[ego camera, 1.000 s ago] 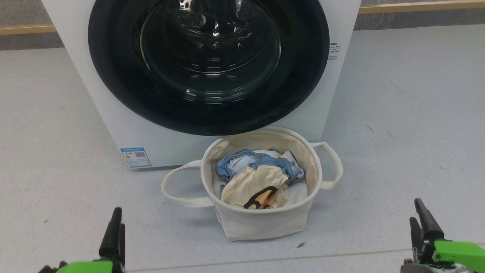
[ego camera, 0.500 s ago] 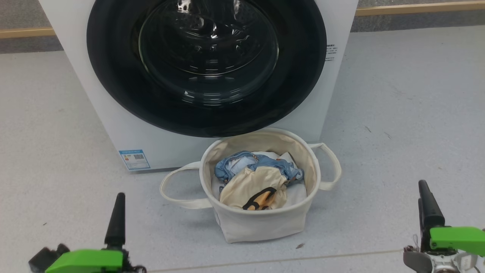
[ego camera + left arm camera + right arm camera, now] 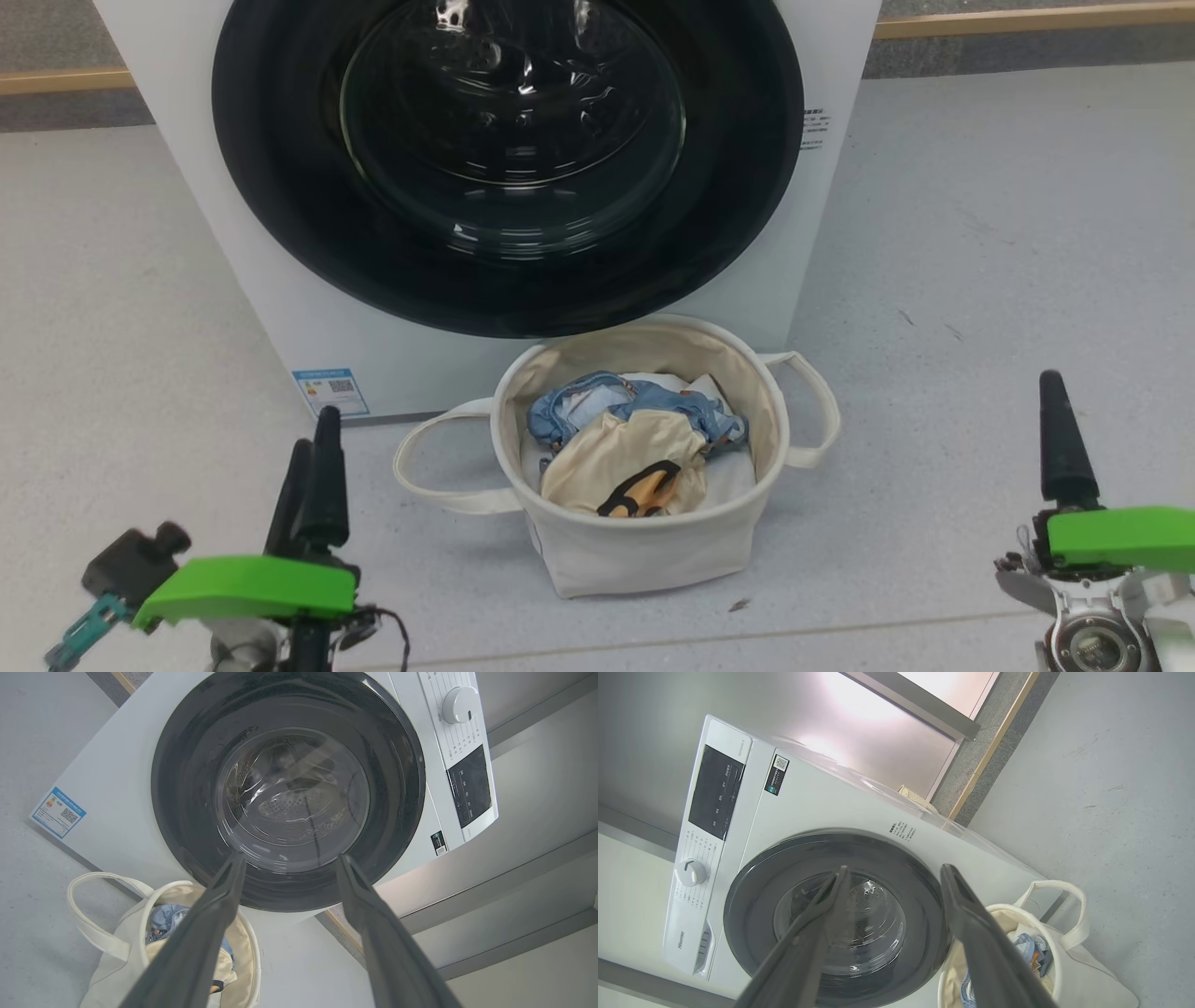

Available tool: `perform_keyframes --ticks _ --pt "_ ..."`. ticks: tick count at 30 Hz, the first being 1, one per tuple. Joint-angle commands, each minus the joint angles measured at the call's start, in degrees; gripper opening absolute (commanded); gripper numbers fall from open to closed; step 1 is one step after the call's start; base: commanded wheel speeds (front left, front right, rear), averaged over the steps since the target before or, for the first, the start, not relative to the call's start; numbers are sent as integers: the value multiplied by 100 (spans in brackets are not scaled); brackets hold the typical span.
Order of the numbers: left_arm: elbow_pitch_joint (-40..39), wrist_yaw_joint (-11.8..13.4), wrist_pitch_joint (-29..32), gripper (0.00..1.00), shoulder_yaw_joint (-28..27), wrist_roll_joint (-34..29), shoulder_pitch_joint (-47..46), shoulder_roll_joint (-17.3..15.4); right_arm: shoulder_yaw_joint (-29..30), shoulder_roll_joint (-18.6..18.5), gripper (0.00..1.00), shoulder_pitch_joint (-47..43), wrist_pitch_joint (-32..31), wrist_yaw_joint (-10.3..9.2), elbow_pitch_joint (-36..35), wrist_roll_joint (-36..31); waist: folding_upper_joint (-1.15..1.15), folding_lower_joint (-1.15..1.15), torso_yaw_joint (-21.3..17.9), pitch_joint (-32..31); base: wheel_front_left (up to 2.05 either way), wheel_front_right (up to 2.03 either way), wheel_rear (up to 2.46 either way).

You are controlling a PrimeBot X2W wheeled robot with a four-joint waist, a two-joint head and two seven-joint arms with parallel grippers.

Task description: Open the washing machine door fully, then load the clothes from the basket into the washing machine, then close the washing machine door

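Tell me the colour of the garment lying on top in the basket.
Cream, with a black-and-orange print; the garment shows best in the head view, lying over blue denim.

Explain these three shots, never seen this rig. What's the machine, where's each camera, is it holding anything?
It is a wheeled robot with two arms. The head view looks down at a white washing machine whose round black-rimmed washing machine door is shut. In front of it, on the grey floor, stands a cream canvas basket holding the clothes: a blue denim piece and a cream printed one. The left gripper sits lower left, the right gripper lower right. The other two views come from wrist cameras looking along each gripper's dark fingers toward the door. Both grippers are open and hold nothing.
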State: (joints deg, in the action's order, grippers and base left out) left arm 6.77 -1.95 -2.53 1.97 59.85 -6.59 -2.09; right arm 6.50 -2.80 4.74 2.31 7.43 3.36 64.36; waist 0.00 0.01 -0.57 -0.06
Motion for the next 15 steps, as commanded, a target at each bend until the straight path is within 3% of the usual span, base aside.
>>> perform_keyframes --ticks 1,15 --pt "-275 38 -58 100 -16 -210 -338 -51 -67 -124 100 368 79 2 -312 -149 0 0 3 -3 0 0 0" --pt "-299 366 -293 100 415 -1759 -576 -57 -545 -466 100 455 314 3 -181 -1692 0 0 21 -53 0 0 0"
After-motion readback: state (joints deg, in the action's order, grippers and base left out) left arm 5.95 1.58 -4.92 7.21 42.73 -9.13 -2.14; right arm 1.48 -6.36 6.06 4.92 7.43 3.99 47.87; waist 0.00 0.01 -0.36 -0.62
